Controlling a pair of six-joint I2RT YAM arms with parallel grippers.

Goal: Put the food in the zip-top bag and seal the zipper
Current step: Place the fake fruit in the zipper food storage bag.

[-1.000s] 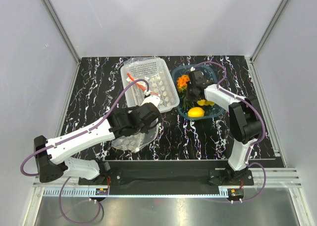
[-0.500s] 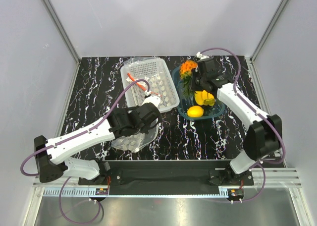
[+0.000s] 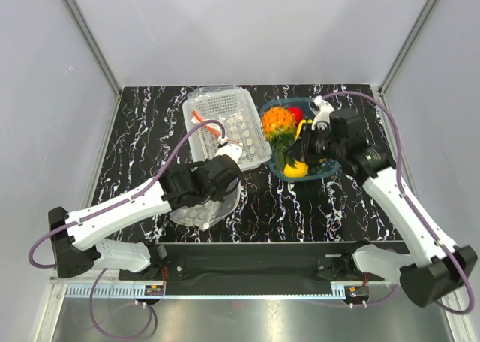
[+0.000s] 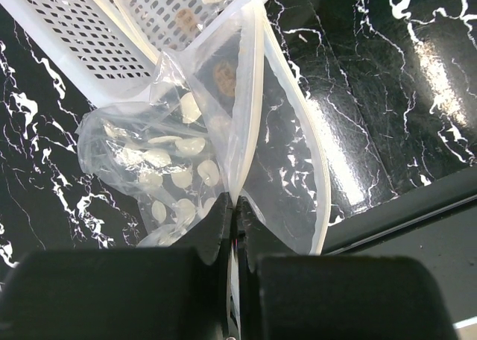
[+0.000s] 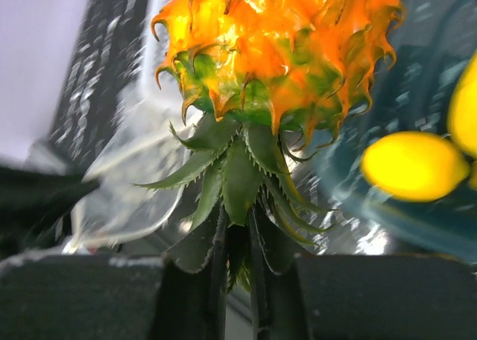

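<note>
The table (image 3: 142,139) is glossy black marble-look. The bag (image 4: 179,161) is thin, clear, crinkled plastic film; the basket (image 4: 67,34) matt white perforated plastic. The orange piece (image 5: 276,34) looks shiny and spiky, the lemon (image 5: 414,165) smooth.

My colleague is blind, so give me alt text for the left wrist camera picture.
The left gripper, shut, pinches one rim of the clear zip-top bag printed with white dots, and the bag's mouth gapes open to the right. The bag spreads over a black marbled table, its far end reaching the corner of a white perforated basket.
</note>
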